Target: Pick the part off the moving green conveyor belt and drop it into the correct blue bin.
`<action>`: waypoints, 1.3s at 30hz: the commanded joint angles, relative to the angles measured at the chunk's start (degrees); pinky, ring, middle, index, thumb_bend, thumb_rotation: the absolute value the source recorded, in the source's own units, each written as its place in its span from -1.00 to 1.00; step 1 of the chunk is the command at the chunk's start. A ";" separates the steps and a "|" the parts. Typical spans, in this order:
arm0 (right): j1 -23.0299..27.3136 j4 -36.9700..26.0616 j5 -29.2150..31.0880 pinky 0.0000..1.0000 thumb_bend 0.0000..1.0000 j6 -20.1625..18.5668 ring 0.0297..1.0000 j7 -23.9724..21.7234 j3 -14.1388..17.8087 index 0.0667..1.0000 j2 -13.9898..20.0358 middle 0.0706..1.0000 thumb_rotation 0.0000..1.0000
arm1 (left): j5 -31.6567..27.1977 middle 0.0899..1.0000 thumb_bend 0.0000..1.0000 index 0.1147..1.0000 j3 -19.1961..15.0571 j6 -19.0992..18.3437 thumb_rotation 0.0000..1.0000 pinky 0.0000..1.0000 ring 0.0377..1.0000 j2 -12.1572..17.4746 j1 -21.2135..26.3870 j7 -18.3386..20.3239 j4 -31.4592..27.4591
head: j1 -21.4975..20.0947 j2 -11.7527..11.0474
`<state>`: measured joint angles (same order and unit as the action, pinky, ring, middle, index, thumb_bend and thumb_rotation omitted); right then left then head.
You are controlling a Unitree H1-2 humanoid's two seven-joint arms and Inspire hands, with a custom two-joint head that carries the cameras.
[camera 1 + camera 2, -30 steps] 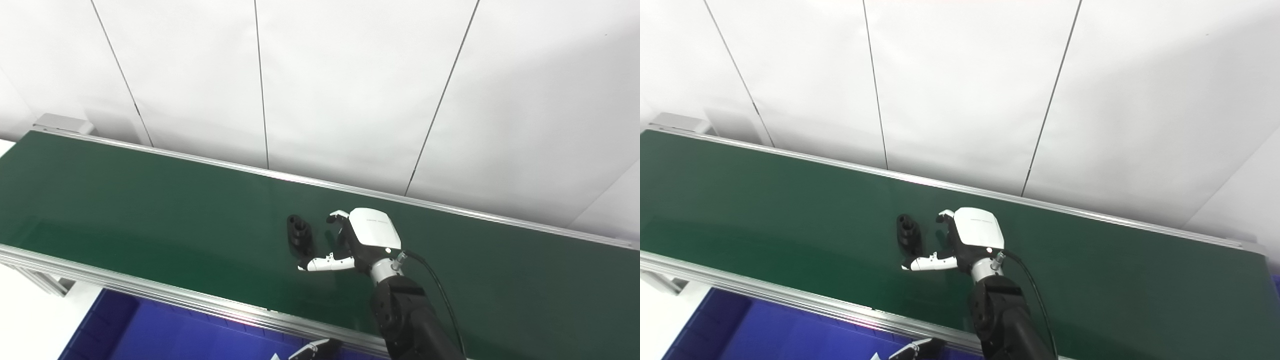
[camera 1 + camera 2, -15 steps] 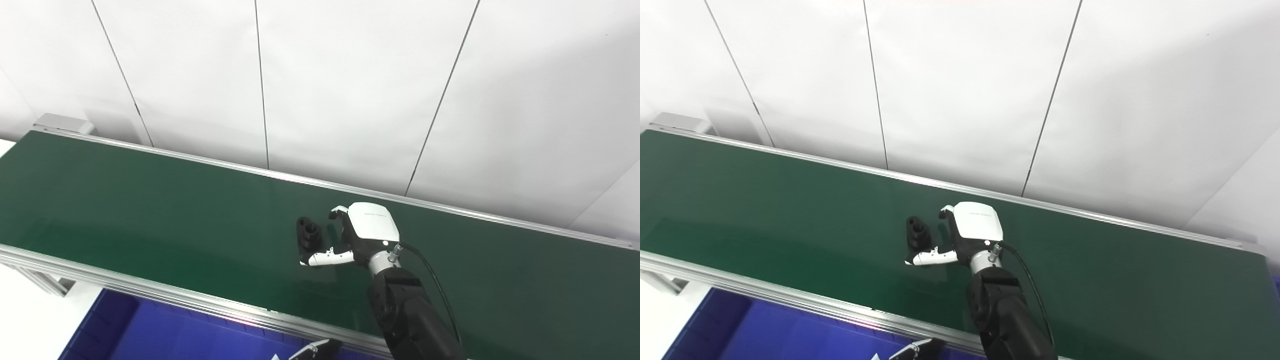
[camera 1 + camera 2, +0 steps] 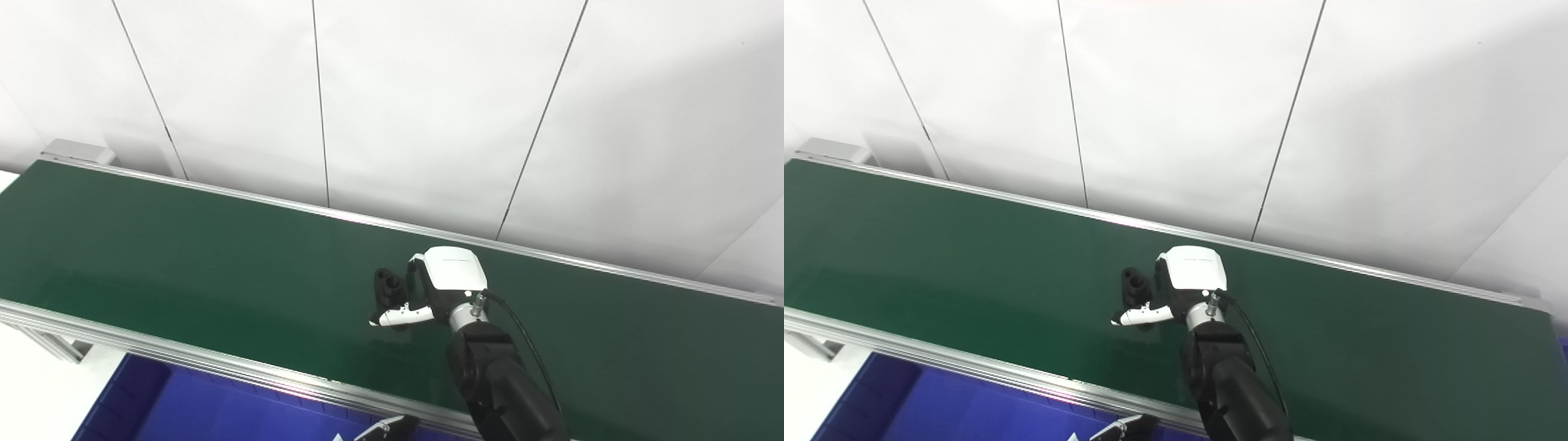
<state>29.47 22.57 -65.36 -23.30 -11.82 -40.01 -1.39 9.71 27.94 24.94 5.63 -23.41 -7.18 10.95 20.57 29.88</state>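
I had the right robot hand (image 3: 438, 288) set low over the green conveyor belt (image 3: 184, 245), palm turned toward the black part (image 3: 388, 288) so that the part sat in the pocket between the curled fingers (image 3: 416, 264) at the far side and the thumb (image 3: 398, 316) stretched out along the near side. I placed it that way, I judged, because the belt would carry the part into the pocket and spare me a chase. The part lay on the belt just beside the palm, bracketed but not lifted; the robot hand was spread around it and, as far as I could see, gripping nothing yet. Whether any fingertip already touched the part I could not tell, since dark part, dark fingers and shadow ran together. Its shape was hard to read beyond a round bore on top. The blue bin (image 3: 202, 407) showed only as a slice under the belt's near rail (image 3: 153, 349), so I could not see its compartments. The left robot hand (image 3: 383, 429) was cut off at the bottom edge, its state unclear.
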 commanded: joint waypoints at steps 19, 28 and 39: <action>-3.00 3.06 -0.95 -0.70 0.14 -1.56 -0.57 -0.09 -2.64 -0.05 -0.84 -0.27 -0.81 | 1.83 0.68 1.00 0.65 3.93 1.97 0.95 0.46 0.65 -2.61 0.75 1.12 -1.41 | -0.23 0.50; -3.63 6.14 3.29 -0.64 0.04 2.03 -0.48 8.21 -1.82 -0.03 -0.14 -0.24 -1.00 | 1.86 0.68 1.00 0.65 3.76 1.94 0.95 0.44 0.65 -2.59 0.45 1.19 -1.78 | -0.41 0.60; -3.01 6.09 4.63 -0.60 0.04 2.27 -0.44 8.76 -3.02 -0.01 0.81 -0.26 -1.00 | 1.89 0.68 1.00 0.65 3.87 1.95 0.95 0.44 0.65 -2.37 0.45 0.79 -1.63 | -0.60 0.63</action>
<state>28.31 25.46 -61.15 -21.60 0.29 -41.56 -1.29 10.56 28.46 24.94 5.76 -23.21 -8.42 10.96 19.95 30.50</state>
